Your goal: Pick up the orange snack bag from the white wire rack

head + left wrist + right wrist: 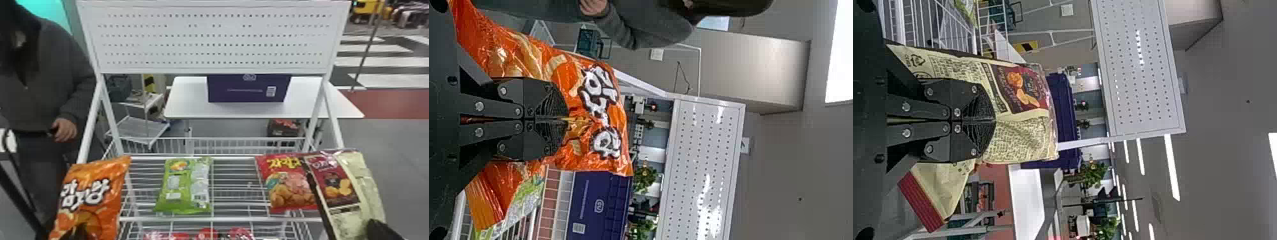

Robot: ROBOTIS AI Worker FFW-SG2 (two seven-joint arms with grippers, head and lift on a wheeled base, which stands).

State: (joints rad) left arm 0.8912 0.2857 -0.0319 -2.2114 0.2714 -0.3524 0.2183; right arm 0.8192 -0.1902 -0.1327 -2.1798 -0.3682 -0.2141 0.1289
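Surface: your white wire rack [229,219], its upper shelf of open wires; red packs [204,235] lie on a level below.
Green bag [183,188]: flat on the shelf, left of centre, between back and front edges.
Red bag [287,188]: on the shelf near its right edge, partly behind the cream bag [341,194].
Room: a white perforated panel [210,41] above the back edge; beyond it, a white table [186,102] bearing a dark purple box [247,89].
Left arm: you have the left gripper [76,233] low in the head view, left of the shelf's front left corner.
Right arm: the right gripper [378,230] stands right of the front right corner.
Left pincer: fingers drawn together, pinching the film of the orange snack bag [92,194].
Right pincer: fingers drawn together on the cream bag.
Orange snack bag: beside the shelf's left edge, printed face towards you, extending past your left fingertips.
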